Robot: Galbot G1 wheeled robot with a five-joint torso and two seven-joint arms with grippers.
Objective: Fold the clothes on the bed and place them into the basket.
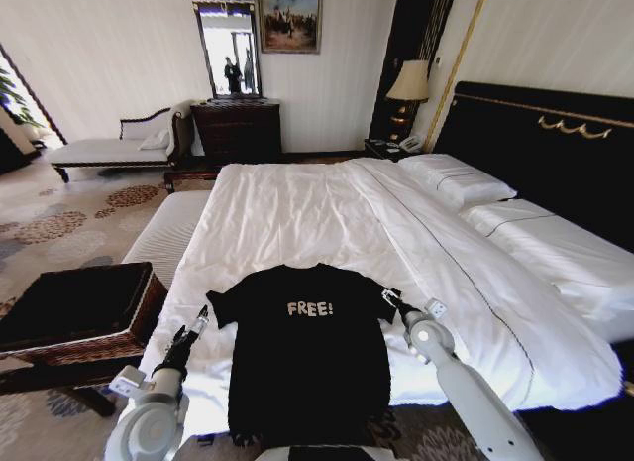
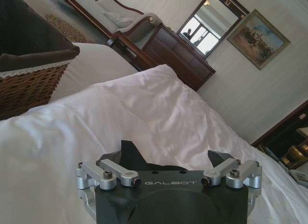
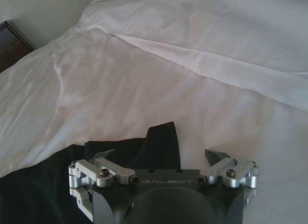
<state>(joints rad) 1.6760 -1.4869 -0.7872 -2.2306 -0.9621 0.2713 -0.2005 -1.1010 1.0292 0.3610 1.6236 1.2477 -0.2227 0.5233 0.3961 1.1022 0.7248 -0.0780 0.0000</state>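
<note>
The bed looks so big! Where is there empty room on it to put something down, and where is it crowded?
The bed has a wide bare patch of white sheet between the shirt and the pillows. Another bare strip runs along the side nearest the basket. It is crowded at the near edge: the left gripper and right gripper sit at the shirt's sleeves, both open.

Two pale grey arms reaching forward and low. Left gripper [image 1: 201, 316] of black fingers on silver linkages, spread wide open [image 2: 175, 161]. Right gripper [image 1: 389, 298], same build, likewise parted [image 3: 161, 156], wrist seemingly tilted slightly inward.
</note>
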